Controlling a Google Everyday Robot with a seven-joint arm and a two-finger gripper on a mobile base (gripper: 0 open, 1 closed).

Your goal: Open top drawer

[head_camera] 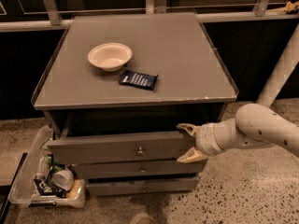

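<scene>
The top drawer (117, 148) is a wide grey front with a small round metal knob (139, 150) at its centre. It stands pulled out a little from the grey cabinet, with a dark gap above it. My gripper (187, 143) is at the drawer front's right end, on a white arm coming from the right. Its two tan fingers are spread apart, one (186, 128) at the front's top edge and one (188, 157) at its bottom edge. They hold nothing.
Two shorter drawer fronts (140, 170) sit below. On the cabinet top (187, 69) are a cream bowl (110, 56) and a dark blue packet (138, 79). A clear bin of trash (46, 181) stands on the floor at the left. A white post (280, 73) rises at the right.
</scene>
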